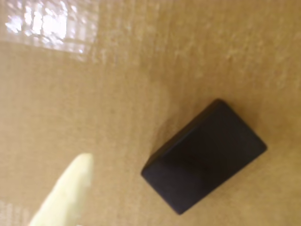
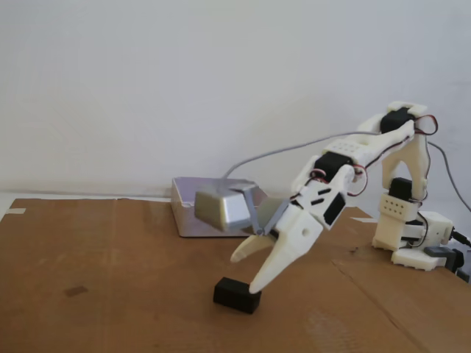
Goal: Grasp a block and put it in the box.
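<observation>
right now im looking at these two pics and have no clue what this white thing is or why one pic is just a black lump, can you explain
The white thing is a small robot arm bolted to a cardboard-covered table. Its end is a two-finger gripper, like a pair of tongs.

The fixed view is a camera standing off to the side, showing the whole arm. The wrist view comes from a camera riding on the arm, looking down at the table; the pale shape at its lower left is one gripper finger.

The black lump is a small block, seen near the gripper in the fixed view too. Behind it sits a silver box with an open lid.

The fingers are spread apart near the block and hold nothing.
</observation>
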